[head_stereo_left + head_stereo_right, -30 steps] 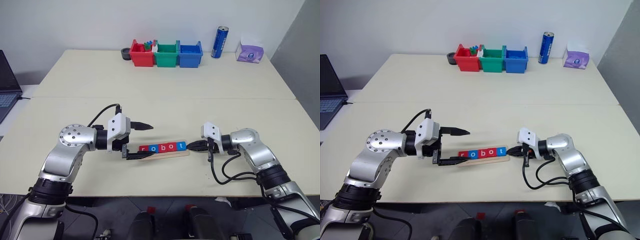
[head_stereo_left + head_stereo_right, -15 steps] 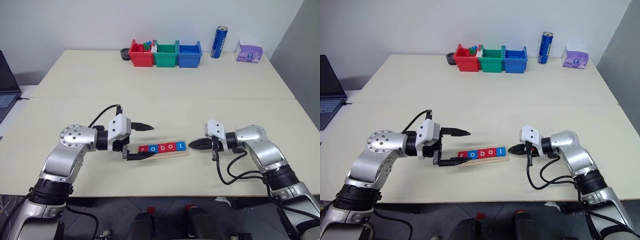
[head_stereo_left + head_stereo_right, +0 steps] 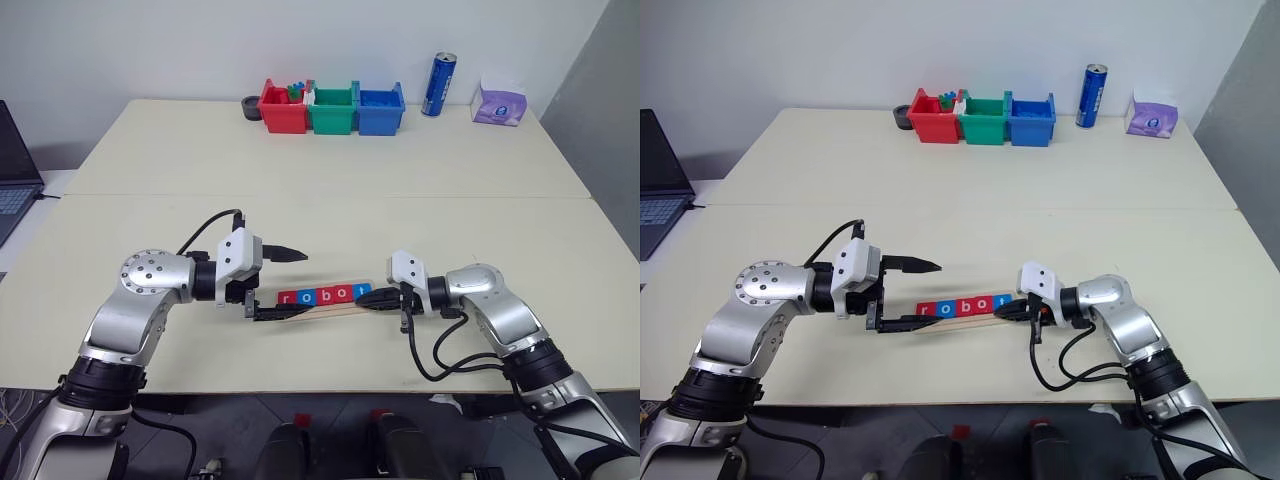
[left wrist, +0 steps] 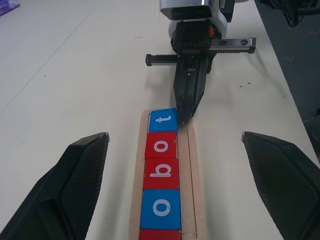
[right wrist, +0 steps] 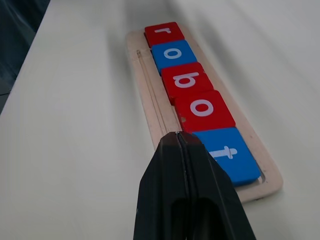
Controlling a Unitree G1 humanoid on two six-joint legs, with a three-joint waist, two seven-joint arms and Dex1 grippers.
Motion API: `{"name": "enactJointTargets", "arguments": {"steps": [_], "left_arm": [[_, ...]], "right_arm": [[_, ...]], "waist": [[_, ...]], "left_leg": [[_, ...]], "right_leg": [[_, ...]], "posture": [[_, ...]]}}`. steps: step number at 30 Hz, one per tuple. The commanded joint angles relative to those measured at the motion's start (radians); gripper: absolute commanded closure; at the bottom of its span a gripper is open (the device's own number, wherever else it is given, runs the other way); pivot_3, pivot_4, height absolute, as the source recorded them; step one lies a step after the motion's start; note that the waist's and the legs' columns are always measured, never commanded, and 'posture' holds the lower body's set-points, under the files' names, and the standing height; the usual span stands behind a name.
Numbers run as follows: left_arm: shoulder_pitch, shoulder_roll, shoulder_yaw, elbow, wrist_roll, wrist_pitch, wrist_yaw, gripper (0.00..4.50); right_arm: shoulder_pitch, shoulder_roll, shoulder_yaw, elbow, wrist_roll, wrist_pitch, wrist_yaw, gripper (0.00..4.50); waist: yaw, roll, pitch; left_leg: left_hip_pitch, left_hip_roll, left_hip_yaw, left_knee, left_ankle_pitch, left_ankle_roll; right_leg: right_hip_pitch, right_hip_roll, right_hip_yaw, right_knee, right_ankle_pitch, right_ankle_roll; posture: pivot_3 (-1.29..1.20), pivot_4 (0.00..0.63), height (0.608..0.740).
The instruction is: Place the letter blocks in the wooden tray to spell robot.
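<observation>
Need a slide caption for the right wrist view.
Shut right tool at the t end of the wooden tray, beside letter blocks reading r-o-b-o-t.

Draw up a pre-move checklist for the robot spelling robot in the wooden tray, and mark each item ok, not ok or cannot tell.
1. All five letter blocks in the wooden tray: ok.
2. Order reads r, o, b, o, t: ok.
3. Right gripper shut, holding nothing, tip at the t block end: ok.
4. Left gripper open, holding nothing, straddling the tray's r end: ok.
5. Blocks fully seated in the groove: cannot tell.
6. Tray flat on the table: cannot tell.
</observation>
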Motion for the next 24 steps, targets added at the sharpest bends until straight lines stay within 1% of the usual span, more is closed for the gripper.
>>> {"name": "enactJointTargets", "arguments": {"steps": [1, 9, 13, 21, 24], "left_arm": [[-0.008, 0.01, 0.013, -0.026, -0.006, -0.007, -0.003, 0.0], [-0.008, 0.007, 0.012, -0.024, -0.006, -0.008, -0.002, 0.0], [-0.009, 0.007, 0.012, -0.021, -0.006, -0.009, -0.003, 0.0], [0.002, 0.027, 0.039, -0.02, -0.016, 0.0, -0.003, 0.0], [0.03, 0.049, 0.066, -0.034, -0.034, 0.025, 0.002, 0.0]], "right_arm": [[-0.025, 0.004, -0.002, 0.003, -0.013, -0.037, -0.014, 4.47], [-0.021, 0.003, -0.017, -0.011, -0.002, -0.037, -0.021, 4.47], [-0.017, -0.012, -0.045, -0.068, 0.065, 0.043, 0.013, 4.47], [-0.031, -0.114, -0.139, -0.18, 0.177, 0.223, 0.033, 4.47], [0.001, -0.168, -0.169, -0.249, 0.209, 0.266, 0.033, 3.93]], "waist": [[0.0, 0.0, 0.0], [0.0, 0.0, 0.0], [0.0, 0.0, 0.0], [0.001, 0.0, 0.0], [0.0, 0.0, 0.0]], "left_leg": [[0.0, 0.0, 0.0, 0.0, 0.0, 0.0], [0.0, 0.0, 0.0, 0.0, 0.0, 0.0], [0.0, 0.0, 0.0, 0.0, 0.0, 0.0], [0.0, 0.0, 0.0, 0.0, 0.0, 0.0], [0.0, 0.0, -0.001, 0.0, 0.0, 0.0]], "right_leg": [[0.0, 0.0, 0.0, 0.0, 0.0, 0.0], [0.0, 0.0, 0.0, 0.0, 0.0, 0.0], [0.0, 0.0, 0.0, 0.0, 0.0, 0.0], [0.0, 0.0, 0.0, 0.0, 0.0, 0.0], [0.0, 0.0, 0.0, 0.0, 0.0, 0.0]], "posture": [[0.0, 0.15, 0.74], [0.0, 0.15, 0.74], [0.0, 0.15, 0.74], [0.0, 0.15, 0.74], [0.0, 0.15, 0.74]]}}
